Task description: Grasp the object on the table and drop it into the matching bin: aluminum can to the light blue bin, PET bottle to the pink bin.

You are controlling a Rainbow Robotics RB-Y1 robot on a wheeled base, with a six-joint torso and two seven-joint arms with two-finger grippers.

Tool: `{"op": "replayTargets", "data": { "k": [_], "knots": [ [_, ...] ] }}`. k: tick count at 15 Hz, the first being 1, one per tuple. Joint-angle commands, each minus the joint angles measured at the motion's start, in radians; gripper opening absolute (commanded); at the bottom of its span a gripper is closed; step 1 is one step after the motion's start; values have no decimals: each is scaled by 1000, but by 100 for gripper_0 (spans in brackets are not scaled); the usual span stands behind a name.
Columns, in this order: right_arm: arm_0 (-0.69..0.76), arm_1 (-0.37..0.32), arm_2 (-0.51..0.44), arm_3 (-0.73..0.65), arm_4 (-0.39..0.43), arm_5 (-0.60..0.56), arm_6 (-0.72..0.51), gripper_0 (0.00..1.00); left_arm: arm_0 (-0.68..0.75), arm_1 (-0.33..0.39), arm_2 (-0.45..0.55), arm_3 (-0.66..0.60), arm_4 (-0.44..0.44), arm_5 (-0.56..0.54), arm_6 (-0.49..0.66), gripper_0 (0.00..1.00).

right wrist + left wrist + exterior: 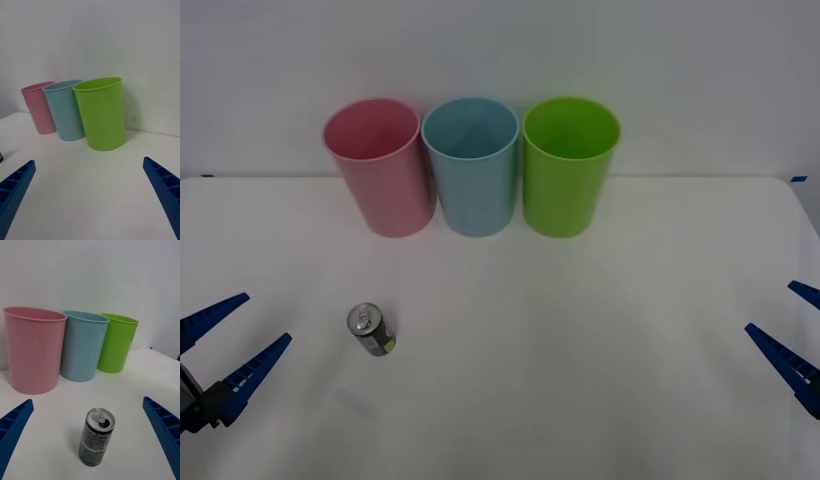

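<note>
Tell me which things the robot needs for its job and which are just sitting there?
Needed: the aluminum can standing on the table, the light blue bin it goes into, and the open left gripper nearest it.

Just there: the pink bin, the lime green bin, and the open right gripper waiting.

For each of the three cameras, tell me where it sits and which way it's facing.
Front view: above the arms, looking down at the table; left pincer and right pincer at the edges.
Left wrist view: low on the left arm, facing the can and bins; own open pincer.
Right wrist view: low on the right arm, facing the bins; own open pincer.
Shared: pink bin, light blue bin, green bin.
</note>
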Motion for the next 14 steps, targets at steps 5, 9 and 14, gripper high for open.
{"op": "replayTargets", "data": {
  "k": [5, 9, 14],
  "knots": [
    [0, 0, 0, 0, 0, 0, 0, 100, 44, 1, -11, 2, -30, 10, -83, 100],
    [0, 0, 0, 0, 0, 0, 0, 100, 52, 1, -28, 48, -56, 14, -150, 100],
    [0, 0, 0, 0, 0, 0, 0, 100, 41, 1, -91, 124, -72, 51, -219, 100]
  ]
}}
